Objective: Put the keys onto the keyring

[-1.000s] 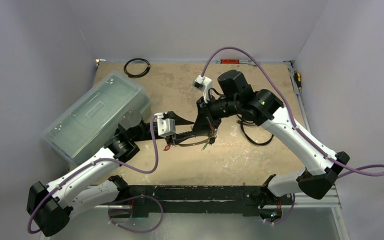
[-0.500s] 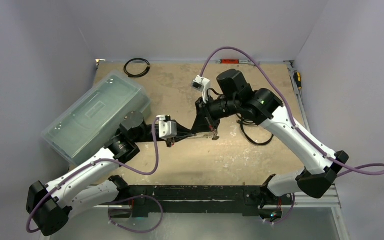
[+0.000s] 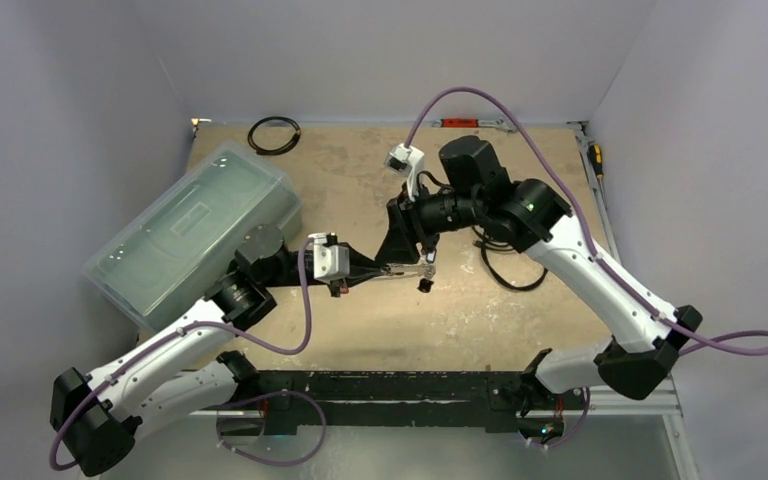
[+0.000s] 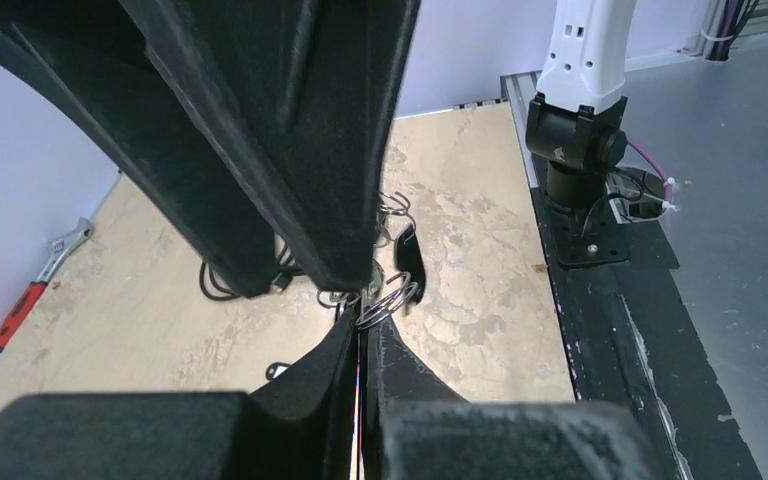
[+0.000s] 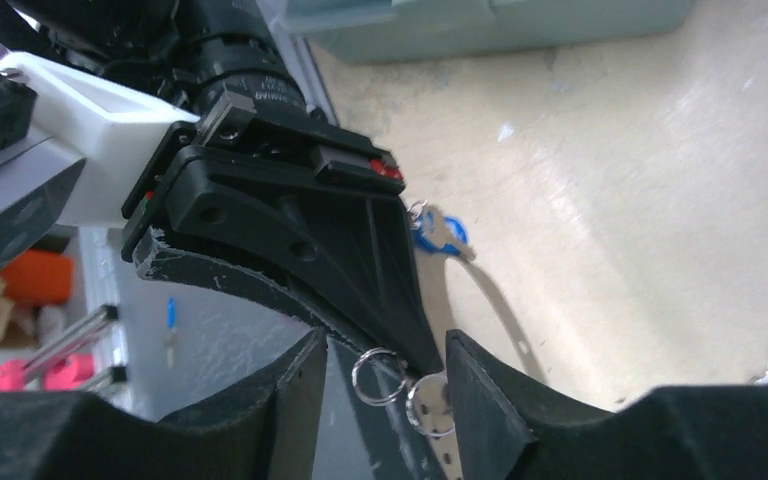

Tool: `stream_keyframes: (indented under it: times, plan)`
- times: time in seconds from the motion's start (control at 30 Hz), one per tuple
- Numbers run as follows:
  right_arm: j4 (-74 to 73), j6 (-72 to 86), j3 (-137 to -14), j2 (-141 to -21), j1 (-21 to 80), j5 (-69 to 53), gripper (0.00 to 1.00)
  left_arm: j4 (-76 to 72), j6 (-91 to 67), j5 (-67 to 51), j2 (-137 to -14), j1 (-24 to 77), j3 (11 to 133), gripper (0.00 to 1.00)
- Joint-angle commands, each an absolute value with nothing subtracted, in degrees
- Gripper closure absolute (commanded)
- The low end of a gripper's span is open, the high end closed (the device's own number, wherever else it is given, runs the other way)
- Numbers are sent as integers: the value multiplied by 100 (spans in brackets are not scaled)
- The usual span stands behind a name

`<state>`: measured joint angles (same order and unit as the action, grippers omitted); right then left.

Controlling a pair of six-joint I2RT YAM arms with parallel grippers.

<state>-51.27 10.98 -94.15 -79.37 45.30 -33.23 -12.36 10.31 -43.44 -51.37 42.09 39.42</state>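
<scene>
My left gripper (image 3: 384, 272) is shut on the keyring (image 3: 406, 270), a thin silvery hoop that juts out to the right of it. From the hoop hang a dark-tagged key (image 3: 425, 284) and a blue-tagged key (image 5: 441, 232). In the left wrist view, small split rings (image 4: 392, 297) sit at the tips of the pinched left gripper (image 4: 365, 330). My right gripper (image 5: 385, 385) is open around a small split ring (image 5: 374, 374) and a silvery key head (image 5: 430, 405). The key head lies close to the right finger. The hoop's band (image 5: 500, 310) curves away behind.
A clear plastic box (image 3: 190, 235) lies at the left, close to my left arm. A black coiled cable ring (image 3: 273, 135) sits at the back, and a loose black cable (image 3: 510, 272) lies under my right arm. A red-handled tool (image 3: 455, 123) is at the far edge.
My left gripper shut on the keyring and has drawn back slightly. My right gripper, shut half a second ago, now stands open around the key's ring. The key hangs from the hoop.
</scene>
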Motion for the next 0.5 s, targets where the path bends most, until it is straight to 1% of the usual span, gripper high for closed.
stream_keyframes:
  times: [0.0, 0.13, 0.17, 0.27, 0.37, 0.47]
  plan:
    - [-4014, 982, -9112, -7201, 4529, -2631, 48, -1604, 1042, -4468, -4856, 4228, 3964, 100]
    - [-2408, 1124, -8100, -6217, 4526, -1329, 47, -1783, 946, -4581, -4660, 4235, 3906, 100]
    - [-2030, 1144, -7823, -5966, 4529, -1160, 46, -1804, 905, -4624, -4644, 4232, 3915, 100]
    - [-1145, 912, -7040, -5245, 4527, -1053, 46, -2029, 632, -4769, -4570, 4226, 3962, 100]
    - [-280, 709, -6194, -4650, 4526, -1160, 44, -2711, 138, -4979, -4511, 4205, 3806, 100]
    - [268, 660, -5721, -4278, 4528, -828, 44, -3386, -416, -5150, -4536, 4171, 3690, 100]
